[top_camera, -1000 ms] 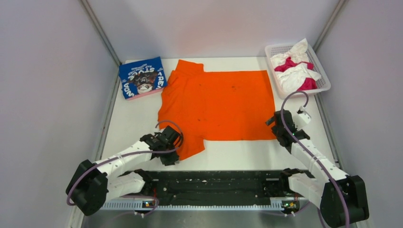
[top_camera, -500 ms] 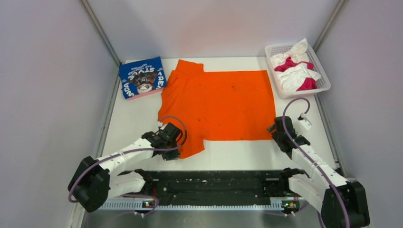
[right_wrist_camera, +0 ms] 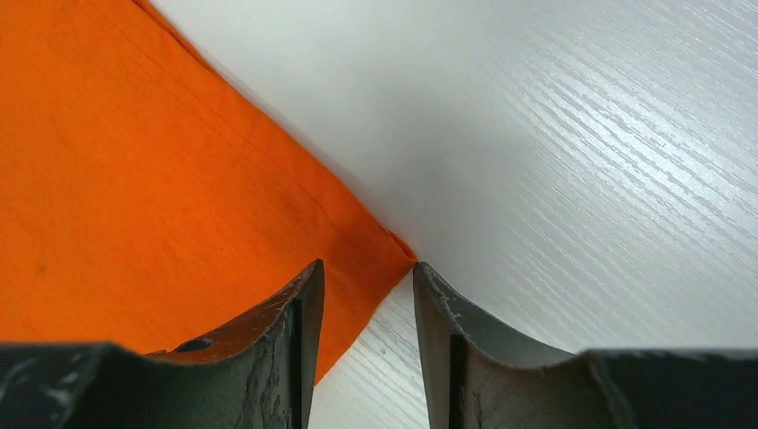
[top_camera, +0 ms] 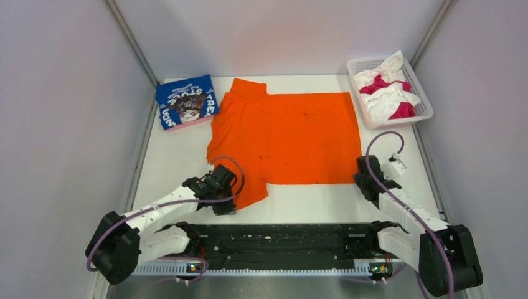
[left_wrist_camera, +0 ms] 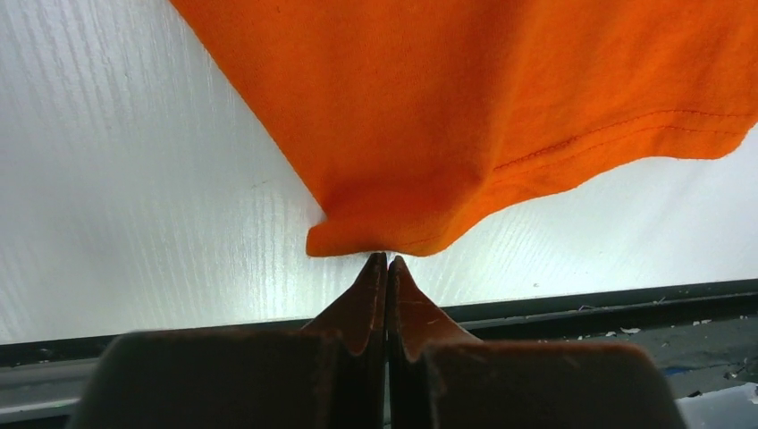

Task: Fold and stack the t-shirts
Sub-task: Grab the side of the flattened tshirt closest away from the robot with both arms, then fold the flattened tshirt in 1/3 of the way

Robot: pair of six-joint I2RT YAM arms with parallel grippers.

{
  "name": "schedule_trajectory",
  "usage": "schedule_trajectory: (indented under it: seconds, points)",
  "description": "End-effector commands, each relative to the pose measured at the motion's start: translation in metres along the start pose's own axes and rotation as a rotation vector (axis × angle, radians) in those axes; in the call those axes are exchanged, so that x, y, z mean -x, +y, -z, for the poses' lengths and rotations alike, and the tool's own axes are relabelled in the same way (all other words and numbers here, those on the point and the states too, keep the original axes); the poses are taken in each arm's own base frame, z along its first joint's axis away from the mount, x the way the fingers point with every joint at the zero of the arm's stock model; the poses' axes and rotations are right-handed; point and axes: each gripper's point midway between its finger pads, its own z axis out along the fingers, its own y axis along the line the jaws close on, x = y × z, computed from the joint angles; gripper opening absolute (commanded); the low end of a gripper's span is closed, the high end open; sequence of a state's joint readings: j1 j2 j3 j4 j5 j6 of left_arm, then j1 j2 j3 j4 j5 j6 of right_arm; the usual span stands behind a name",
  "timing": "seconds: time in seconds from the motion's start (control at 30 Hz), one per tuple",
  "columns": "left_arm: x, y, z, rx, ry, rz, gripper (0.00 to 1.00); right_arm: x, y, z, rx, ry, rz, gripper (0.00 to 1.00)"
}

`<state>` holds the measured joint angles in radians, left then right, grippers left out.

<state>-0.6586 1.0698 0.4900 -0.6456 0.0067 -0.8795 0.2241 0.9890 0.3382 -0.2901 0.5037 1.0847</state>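
The orange t-shirt (top_camera: 286, 137) lies spread flat on the white table. My left gripper (top_camera: 224, 200) is at its near-left sleeve. In the left wrist view the jaws (left_wrist_camera: 387, 259) are pressed together, with the curled sleeve hem (left_wrist_camera: 384, 239) at their tips. My right gripper (top_camera: 363, 177) is at the shirt's near-right corner. Its jaws (right_wrist_camera: 366, 273) stand partly apart and straddle that corner (right_wrist_camera: 393, 255), one finger over the cloth and the other over bare table. A folded blue t-shirt (top_camera: 185, 101) with white lettering lies at the back left.
A white lattice basket (top_camera: 425, 107) at the back right holds crumpled white and magenta t-shirts (top_camera: 387, 92). Grey walls close in both sides. The black base rail (top_camera: 280, 240) runs along the near edge.
The left jaws have shut at the sleeve hem. The right gripper has dropped toward the shirt's near-right corner, and its jaws have narrowed.
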Motion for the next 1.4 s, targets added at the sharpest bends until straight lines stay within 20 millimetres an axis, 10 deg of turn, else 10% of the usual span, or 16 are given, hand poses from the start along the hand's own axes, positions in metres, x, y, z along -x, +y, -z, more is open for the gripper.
schedule_trajectory:
  seconds: [0.0,0.37,0.7,0.8,1.0,1.37]
  points:
    - [-0.004,-0.007,0.003,-0.049,0.006,0.021,0.00,-0.002,-0.006,-0.006,-0.033,-0.005,-0.008,0.38]
    - [-0.050,0.011,0.003,-0.077,0.124,0.154,0.00,-0.020,-0.027,-0.005,-0.048,0.036,-0.005,0.00]
    - [-0.063,0.008,0.019,-0.176,0.103,0.231,0.00,-0.019,-0.037,0.028,0.023,0.066,-0.053,0.00]
    - [-0.046,0.004,0.023,-0.195,0.015,0.217,0.00,-0.015,-0.036,0.027,0.035,0.045,-0.061,0.00]
    - [0.008,0.002,0.049,-0.105,-0.210,0.188,0.52,-0.011,-0.027,0.027,0.039,0.051,-0.008,0.00]
    - [0.027,0.025,0.026,0.131,-0.248,0.149,0.50,-0.013,-0.025,0.024,0.041,0.061,0.022,0.00]
